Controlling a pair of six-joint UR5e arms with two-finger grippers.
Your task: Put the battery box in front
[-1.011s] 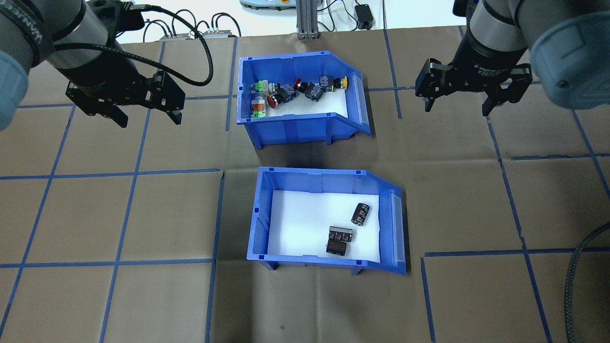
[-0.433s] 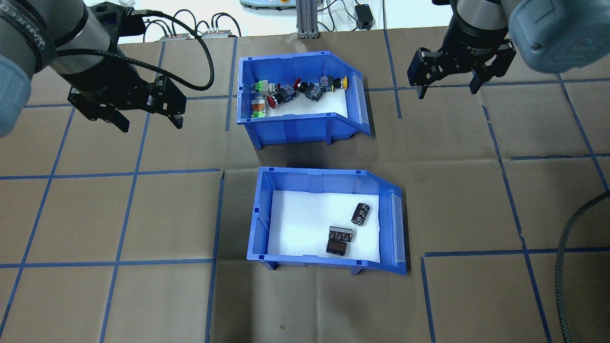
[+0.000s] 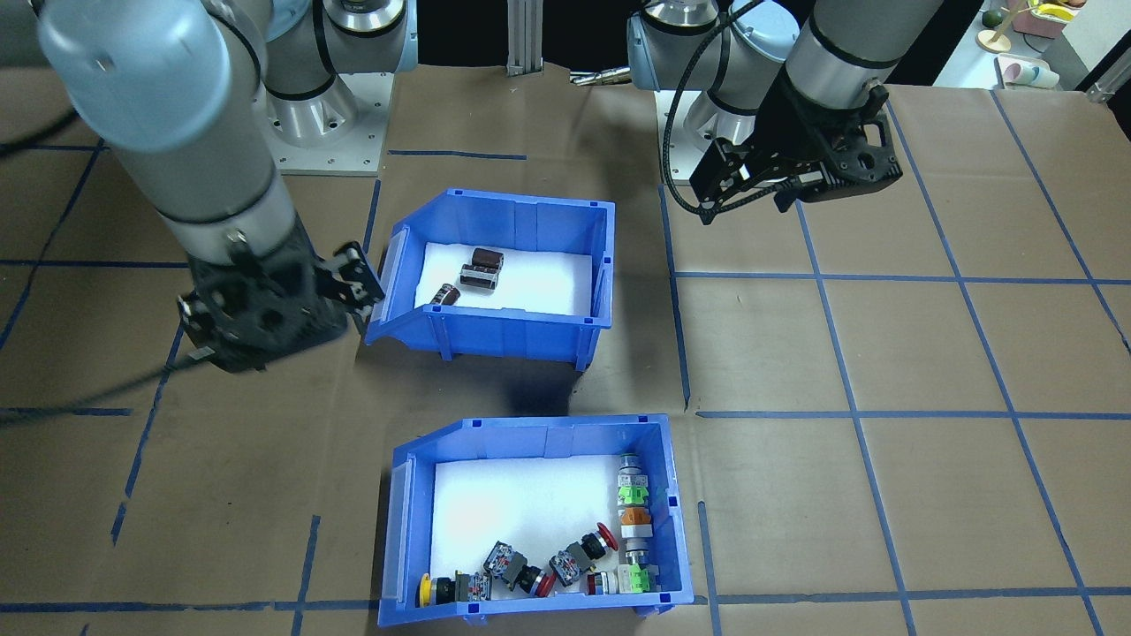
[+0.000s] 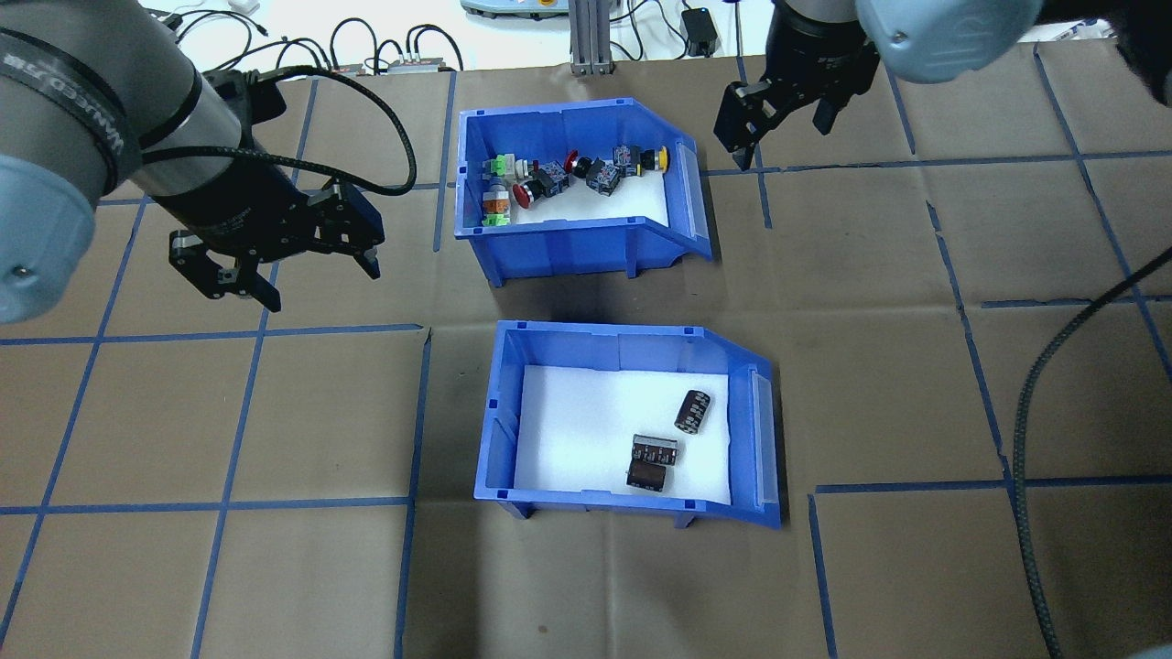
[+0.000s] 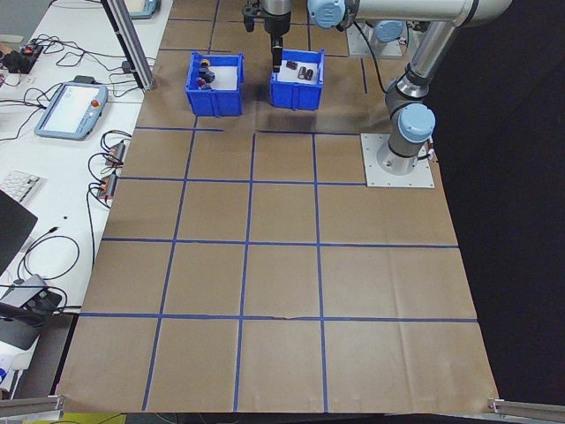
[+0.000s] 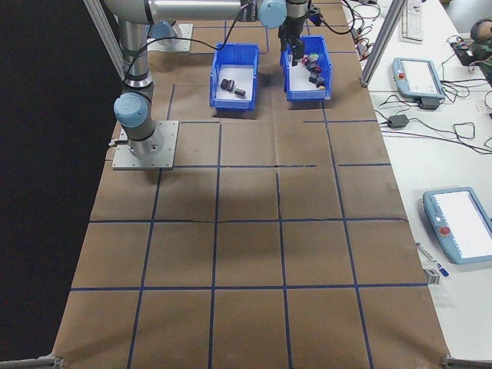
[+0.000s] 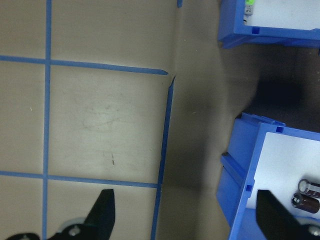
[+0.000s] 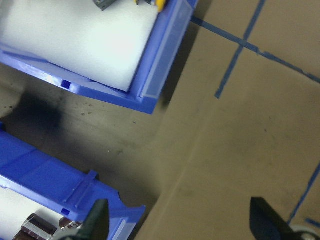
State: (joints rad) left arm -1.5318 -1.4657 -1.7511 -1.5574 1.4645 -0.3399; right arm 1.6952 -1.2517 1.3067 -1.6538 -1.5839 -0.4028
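Observation:
The battery box (image 4: 604, 346) is a blue bin with a white liner and three dark cells (image 4: 655, 448). It sits nearer the robot than the other bin, its sloped lip to the right. In the front-facing view the battery box (image 3: 504, 340) lies behind the switch bin. My left gripper (image 4: 319, 284) hangs open and empty above the paper, left of both bins. In its wrist view, the left gripper (image 7: 187, 215) has the battery box (image 7: 245, 165) at its right. My right gripper (image 4: 783, 137) is open and empty, right of the switch bin's lip. Its wrist view shows a corner of the battery box (image 8: 50, 175).
A second blue bin (image 4: 568, 243) holding colourful push-button switches (image 4: 549, 176) stands just beyond the battery box. Brown paper with blue tape lines covers the table. An aluminium post (image 4: 591, 37) and cables lie at the far edge. Teach pendants (image 6: 415, 73) rest on a side bench.
My left gripper has come nearer and slightly right. My right gripper has swung left and farther away, towards the switch bin's lip. Both stayed open; the bins have not moved.

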